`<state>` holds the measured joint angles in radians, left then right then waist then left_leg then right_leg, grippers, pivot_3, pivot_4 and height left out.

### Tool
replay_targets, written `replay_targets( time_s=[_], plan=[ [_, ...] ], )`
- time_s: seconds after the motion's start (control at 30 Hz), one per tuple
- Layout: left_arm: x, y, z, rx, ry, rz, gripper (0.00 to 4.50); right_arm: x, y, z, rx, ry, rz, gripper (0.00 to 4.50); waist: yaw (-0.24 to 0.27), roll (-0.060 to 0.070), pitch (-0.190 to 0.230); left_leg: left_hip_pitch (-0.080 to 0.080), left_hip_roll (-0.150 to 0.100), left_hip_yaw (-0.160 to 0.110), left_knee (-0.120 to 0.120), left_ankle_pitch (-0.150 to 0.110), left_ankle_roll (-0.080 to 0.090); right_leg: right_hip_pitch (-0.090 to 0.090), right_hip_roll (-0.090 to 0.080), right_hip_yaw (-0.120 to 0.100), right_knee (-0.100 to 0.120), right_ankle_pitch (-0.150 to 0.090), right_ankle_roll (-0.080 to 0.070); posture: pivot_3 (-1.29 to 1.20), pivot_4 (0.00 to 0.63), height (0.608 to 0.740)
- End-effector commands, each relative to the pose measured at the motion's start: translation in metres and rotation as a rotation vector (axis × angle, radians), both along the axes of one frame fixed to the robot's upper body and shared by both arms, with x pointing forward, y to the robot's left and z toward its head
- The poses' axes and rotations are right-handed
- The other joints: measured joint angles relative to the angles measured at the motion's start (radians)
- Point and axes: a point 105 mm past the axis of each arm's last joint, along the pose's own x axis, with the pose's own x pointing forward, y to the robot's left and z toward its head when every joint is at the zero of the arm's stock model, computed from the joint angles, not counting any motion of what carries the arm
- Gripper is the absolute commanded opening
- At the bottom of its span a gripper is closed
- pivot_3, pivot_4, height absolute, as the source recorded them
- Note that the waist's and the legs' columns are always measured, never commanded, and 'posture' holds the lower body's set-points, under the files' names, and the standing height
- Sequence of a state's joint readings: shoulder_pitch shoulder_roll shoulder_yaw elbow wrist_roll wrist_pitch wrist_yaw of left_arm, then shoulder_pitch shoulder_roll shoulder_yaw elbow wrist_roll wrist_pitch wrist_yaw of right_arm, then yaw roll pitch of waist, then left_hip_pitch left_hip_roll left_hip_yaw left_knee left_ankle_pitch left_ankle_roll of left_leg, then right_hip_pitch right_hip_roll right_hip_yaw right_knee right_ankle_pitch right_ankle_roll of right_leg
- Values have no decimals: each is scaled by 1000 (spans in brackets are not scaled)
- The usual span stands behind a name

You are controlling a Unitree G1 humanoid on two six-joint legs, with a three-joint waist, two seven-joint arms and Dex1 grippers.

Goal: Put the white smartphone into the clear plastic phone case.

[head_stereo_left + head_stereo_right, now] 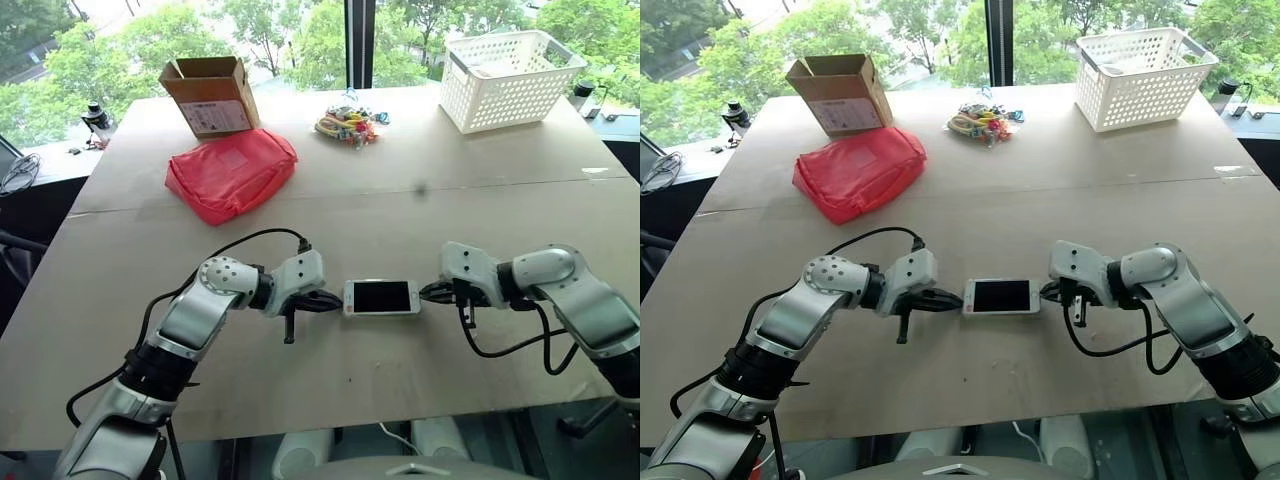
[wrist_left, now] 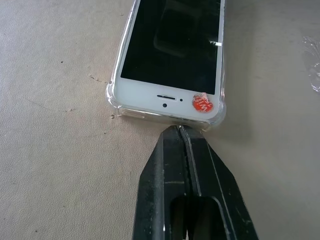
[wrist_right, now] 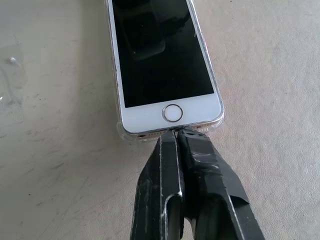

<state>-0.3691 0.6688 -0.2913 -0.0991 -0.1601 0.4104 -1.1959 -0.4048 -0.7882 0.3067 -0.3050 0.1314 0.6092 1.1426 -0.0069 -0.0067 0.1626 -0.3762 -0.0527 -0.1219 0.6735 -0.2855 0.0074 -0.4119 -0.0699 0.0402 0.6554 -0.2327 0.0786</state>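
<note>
The white smartphone [image 1: 381, 297] lies flat, screen up, near the table's front middle. It sits inside the clear plastic phone case [image 2: 114, 100], whose transparent rim wraps its corners and edges. My left gripper [image 1: 338, 299] is shut, and its tips press against the phone's left short end, the earpiece end with a small red sticker [image 2: 202, 103]. My right gripper [image 1: 424, 292] is shut too, with its tips against the opposite short end by the home button [image 3: 173, 112]. Nothing is clamped between either pair of fingers.
A red pouch [image 1: 231, 172] and an open cardboard box [image 1: 210, 93] lie at the back left. A heap of colourful small items [image 1: 347, 124] sits at the back middle, a white basket [image 1: 510, 78] at the back right. Bare tabletop [image 1: 350, 380] surrounds the phone.
</note>
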Motion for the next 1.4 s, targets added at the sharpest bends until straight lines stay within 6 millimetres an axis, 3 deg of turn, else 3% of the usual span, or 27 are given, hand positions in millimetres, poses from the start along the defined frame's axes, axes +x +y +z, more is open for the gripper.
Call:
replay_targets(
  time_s=[0.03, 0.2, 0.33, 0.43, 0.57, 0.77, 0.93, 1.17, 1.4],
  plan=[
    [0, -5, 12, -64, -1, 10, 0, -3, -2, 14, 36, -49, 20, 52, 2, 0, 0, 0, 0, 0, 0, 0, 0, 0, 0, 0, 0, 0, 0, 0, 150, 740],
    [3, 1, 47, -146, -23, 18, 0, -8, -19, 30, 159, -63, -44, 52, -3, -2, 2, -3, 0, -2, 1, 0, 0, -2, 0, -1, 0, 0, 0, 0, 150, 740],
    [-11, -15, 58, -241, 23, -52, 0, -11, -14, 41, 332, -105, -34, 52, -10, -2, 2, -3, 1, -1, -1, 0, -1, -2, 0, -1, -3, 0, 0, 0, 150, 740],
    [-10, -27, 44, -228, 12, -50, 0, -10, -7, 41, 471, -96, -59, 52, -8, -2, 2, -3, 1, 0, -3, 2, -3, -2, 0, 0, -4, 0, 0, 0, 150, 740],
    [2, -37, 18, -172, -18, -7, 0, -10, -7, 24, 545, -71, -76, 52, -4, -2, 2, -3, 0, 0, -2, 1, -1, -2, 0, 0, -3, 0, 0, 0, 150, 740],
    [9, -27, -18, -54, -29, 26, 0, -8, -14, -4, 553, -44, -86, 52, -5, -2, 2, -1, 0, 0, -2, 2, -3, -1, 0, 1, -3, 0, 0, 0, 150, 740],
    [8, -24, -19, -57, -32, 30, 0, -10, -12, -20, 508, -23, -52, 52, -7, -1, 1, 1, 0, 1, -2, 0, -1, -1, 0, 2, -1, 0, 0, 0, 150, 740],
    [6, -21, -20, -49, -32, 36, 0, -10, -1, -28, 495, -15, 4, 52, -12, -1, 0, 5, 0, 3, -3, 0, 0, 1, 1, 4, 2, 0, 0, 0, 150, 740],
    [4, -22, -21, -48, -30, 36, 0, -6, 0, -50, 327, -21, 19, 52, -28, -1, -1, 17, 2, 6, -5, 0, 0, 11, 3, 6, 1, -1, 0, 0, 150, 740]
  ],
)
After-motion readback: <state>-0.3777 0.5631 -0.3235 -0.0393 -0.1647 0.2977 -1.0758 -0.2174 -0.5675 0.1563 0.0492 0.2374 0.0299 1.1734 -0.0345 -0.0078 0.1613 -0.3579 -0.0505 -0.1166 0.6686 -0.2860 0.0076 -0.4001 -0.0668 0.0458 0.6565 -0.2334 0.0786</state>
